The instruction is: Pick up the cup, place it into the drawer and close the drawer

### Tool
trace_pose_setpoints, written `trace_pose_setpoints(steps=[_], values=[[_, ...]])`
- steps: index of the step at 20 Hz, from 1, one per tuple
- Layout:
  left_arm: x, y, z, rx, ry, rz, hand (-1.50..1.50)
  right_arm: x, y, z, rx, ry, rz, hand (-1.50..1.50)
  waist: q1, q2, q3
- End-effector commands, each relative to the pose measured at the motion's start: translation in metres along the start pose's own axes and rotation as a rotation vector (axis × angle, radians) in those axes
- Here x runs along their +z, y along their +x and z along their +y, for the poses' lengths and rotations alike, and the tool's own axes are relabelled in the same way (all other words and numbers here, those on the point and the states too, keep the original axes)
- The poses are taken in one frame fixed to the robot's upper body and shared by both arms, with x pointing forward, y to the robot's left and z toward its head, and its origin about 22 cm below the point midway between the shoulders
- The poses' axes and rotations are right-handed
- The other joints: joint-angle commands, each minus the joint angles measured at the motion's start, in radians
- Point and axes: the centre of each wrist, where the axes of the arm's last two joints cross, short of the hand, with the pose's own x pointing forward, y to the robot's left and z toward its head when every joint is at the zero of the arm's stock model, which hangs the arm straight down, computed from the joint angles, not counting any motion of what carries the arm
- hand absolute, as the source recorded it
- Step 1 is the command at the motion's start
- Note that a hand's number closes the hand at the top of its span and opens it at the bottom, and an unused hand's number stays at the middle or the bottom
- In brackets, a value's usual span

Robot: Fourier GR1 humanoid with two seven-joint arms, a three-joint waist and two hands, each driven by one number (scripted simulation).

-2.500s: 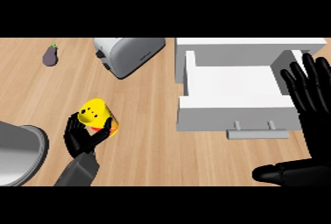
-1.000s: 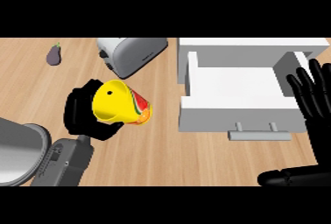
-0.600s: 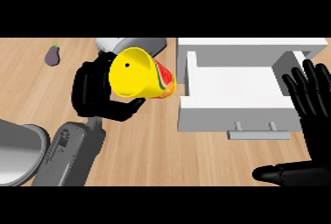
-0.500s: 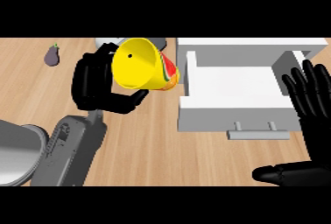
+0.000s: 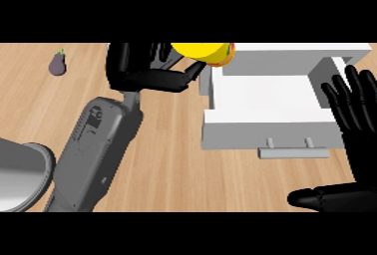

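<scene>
Cup (image 5: 203,52) is up at the top middle of the frame, yellow with a red-orange strip on its right side. It is held off the tabletop (image 5: 171,169), just beside the upper left corner of the open white drawer (image 5: 243,134). The left robot hand (image 5: 146,69) has its black fingers and thumb curled round the cup's left side, grasping it. Its grey forearm (image 5: 95,149) slants up from the lower left.

From where I stand, the cup looks light and stiff, probably plastic with a smooth wall that could slide in the fingers. It does not look fragile. A wrap round the side wall, as the hand has it, seems the sensible hold, and it leaves the base free to go down onto the drawer floor.

Only part of the cup shows, so I can't say which way its mouth faces. The red-orange strip is turned right, toward the drawer, which suggests the cup is tilted, with its long axis lying roughly left to right.

The right robot hand (image 5: 359,117) rests at the right edge, fingers straight and pointing up, holding nothing. The drawer handle (image 5: 293,152) lies to its lower left.
</scene>
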Motion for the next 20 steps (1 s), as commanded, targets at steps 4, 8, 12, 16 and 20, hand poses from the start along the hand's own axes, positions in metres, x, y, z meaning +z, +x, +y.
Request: trace_pose_setpoints(steps=[4,8,12,16,20], values=[[-0.041,0.001,-0.031,-0.038,-0.051,0.067,1.5,0.003,-0.014,-0.007,-0.007,0.004,-0.004,-1.5,-0.005,0.003,0.0],[-0.044,-0.011,-0.049,-0.068,-0.045,0.091,1.5,0.015,-0.012,0.0,0.006,-0.01,0.001,-1.5,-0.01,0.002,0.0],[-0.049,-0.022,-0.056,-0.089,-0.013,0.114,1.5,-0.002,0.0,-0.009,0.004,-0.008,0.003,-1.5,-0.01,0.002,0.0],[-0.052,-0.034,-0.06,-0.108,-0.028,0.127,1.5,0.002,-0.02,-0.006,-0.005,0.001,-0.003,-1.5,-0.013,0.005,0.0],[-0.055,-0.047,-0.064,-0.136,0.002,0.154,1.5,0.002,-0.011,-0.022,-0.001,0.016,-0.004,-1.5,-0.03,0.008,0.001]])
